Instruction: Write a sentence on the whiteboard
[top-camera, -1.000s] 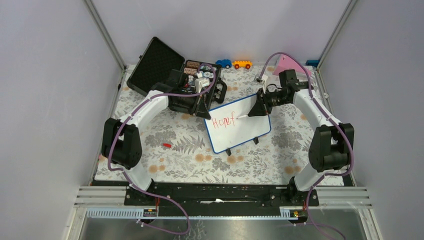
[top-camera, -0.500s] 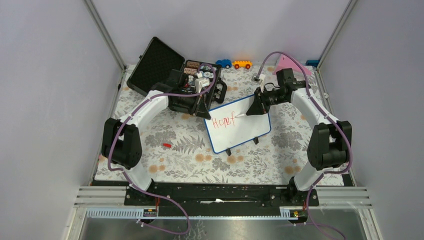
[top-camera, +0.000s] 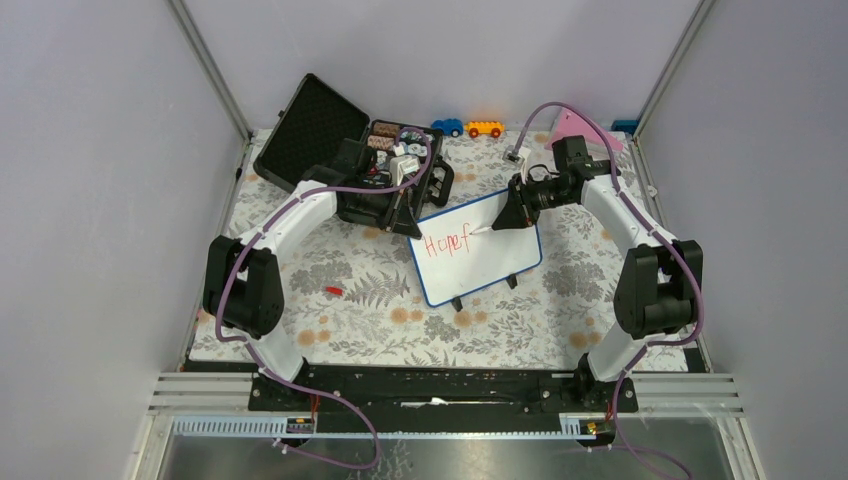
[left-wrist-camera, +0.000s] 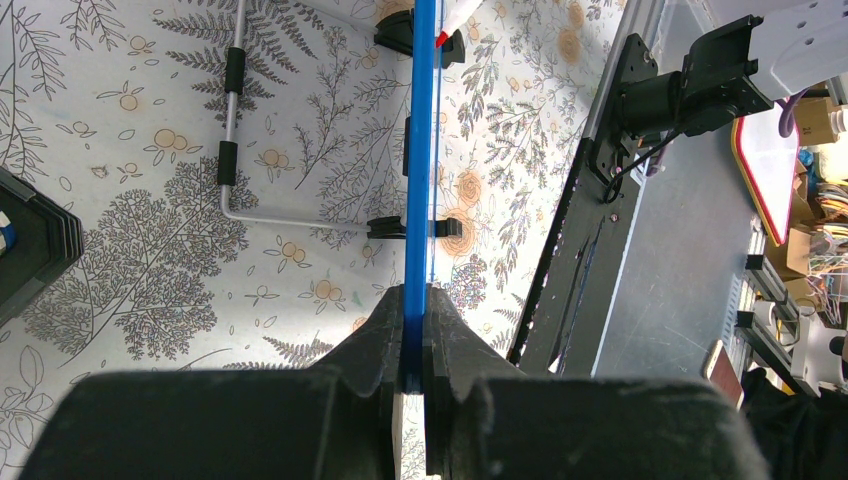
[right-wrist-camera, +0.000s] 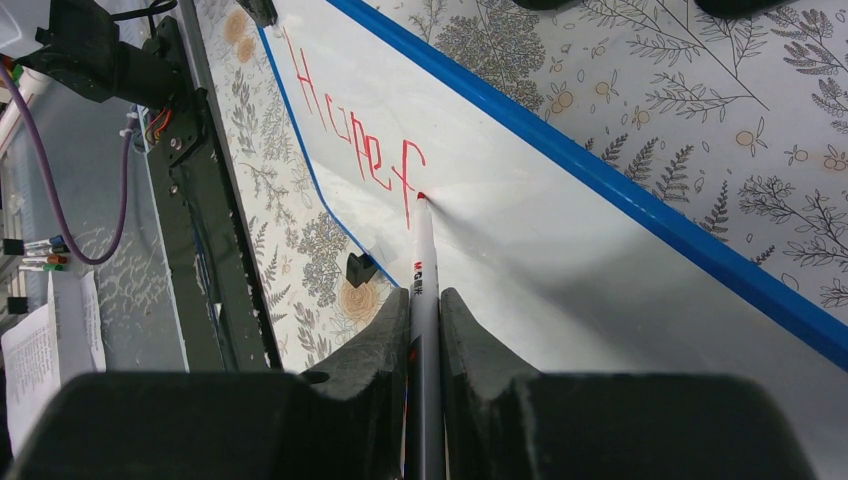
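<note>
The whiteboard (top-camera: 490, 262), white with a thin blue frame, stands tilted on two black feet mid-table. Red letters (top-camera: 446, 243) on it read "Hope f"; they also show in the right wrist view (right-wrist-camera: 352, 140). My left gripper (top-camera: 404, 222) is shut on the board's upper left edge; the left wrist view shows the blue frame (left-wrist-camera: 420, 150) edge-on between the jaws (left-wrist-camera: 414, 345). My right gripper (top-camera: 512, 218) is shut on a grey marker (right-wrist-camera: 423, 290), its red tip touching the board just right of the "f".
An open black case (top-camera: 330, 150) with small items sits at the back left, behind the left gripper. Two toy cars (top-camera: 468, 128) and a pink object (top-camera: 575, 128) lie at the back. A small red cap (top-camera: 333, 290) lies left of the board.
The right arm's elbow and wrist have shifted slightly back and left. The marker tip stays by the "f". The left arm and the board have not moved.
</note>
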